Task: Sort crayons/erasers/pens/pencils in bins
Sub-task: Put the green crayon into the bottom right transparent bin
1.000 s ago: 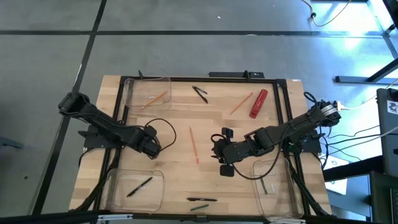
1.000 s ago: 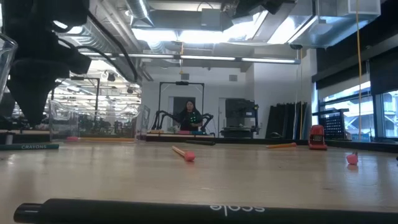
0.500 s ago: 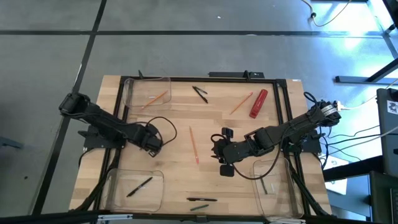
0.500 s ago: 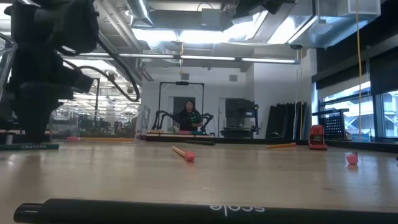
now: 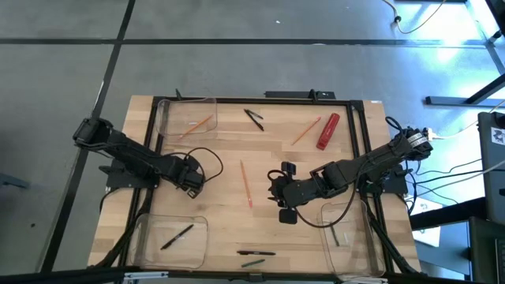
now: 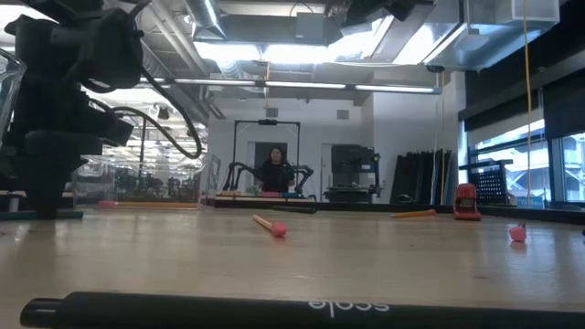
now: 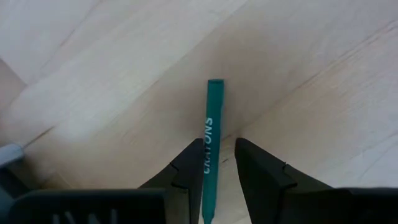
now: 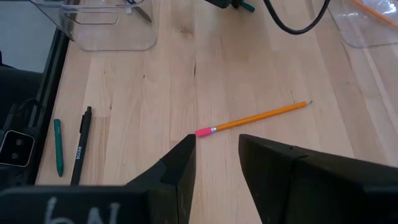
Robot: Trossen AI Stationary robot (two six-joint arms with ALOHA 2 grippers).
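Left gripper (image 7: 219, 163) fingers stood narrowly apart on either side of a green crayon (image 7: 209, 146) lying on the worktop (image 5: 237, 150), not visibly pinched. Right gripper (image 8: 216, 148) fingers were parted and empty above a pencil (image 8: 252, 118). Bins (image 5: 170, 241) sat at the worktop corners; loose pens (image 5: 254, 119) and pencils lay between. Step judged: crayon pickup; next, close, lift, carry to a bin. Crayon print read "CRAYONS".

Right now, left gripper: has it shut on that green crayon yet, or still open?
Still open. In the left wrist view the left gripper straddles the green crayon lying flat on the table, fingers close beside it, not yet shut on it.
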